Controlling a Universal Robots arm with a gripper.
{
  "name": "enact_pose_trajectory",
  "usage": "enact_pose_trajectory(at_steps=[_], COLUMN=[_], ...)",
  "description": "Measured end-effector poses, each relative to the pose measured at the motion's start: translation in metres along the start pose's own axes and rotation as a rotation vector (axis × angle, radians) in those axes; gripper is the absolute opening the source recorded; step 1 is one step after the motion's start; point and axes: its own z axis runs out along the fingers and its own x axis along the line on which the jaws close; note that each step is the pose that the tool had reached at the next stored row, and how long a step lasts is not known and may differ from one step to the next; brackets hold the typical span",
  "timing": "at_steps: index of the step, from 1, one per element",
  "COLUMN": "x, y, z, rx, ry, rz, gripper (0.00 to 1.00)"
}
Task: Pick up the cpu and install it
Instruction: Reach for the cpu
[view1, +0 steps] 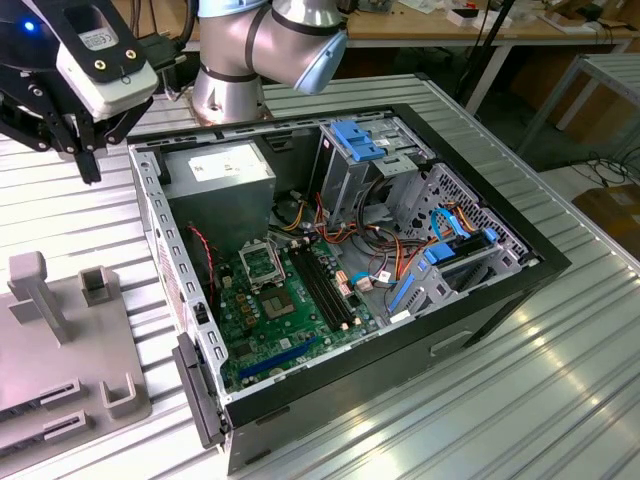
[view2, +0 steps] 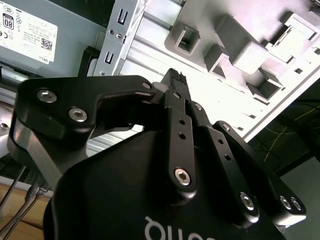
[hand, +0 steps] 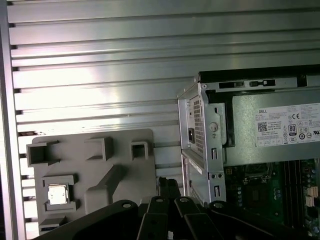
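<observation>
I see the tool (view2: 174, 78) pressed together and empty, above the worktop (hand: 100, 60) between the grey tray (hand: 125, 165) and the computer case (hand: 206, 125). The cpu (hand: 57, 194) sits in a tray pocket.

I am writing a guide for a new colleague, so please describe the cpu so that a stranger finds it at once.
In the first wrist view, a grey plastic plate lies on the ribbed metal table beside the open computer case. The cpu sits in one square-framed pocket of that plate. It is the only bright, silvery square there; the neighbouring holders are plain grey plastic.
</observation>
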Motion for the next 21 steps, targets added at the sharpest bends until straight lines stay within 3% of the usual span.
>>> enact_pose_trajectory(at_steps=[21], x=[-0.0133], y=[0.0011], z=[-0.0012], rx=[0.0], ry=[-0.0001], rz=[0.0], gripper=[0.11])
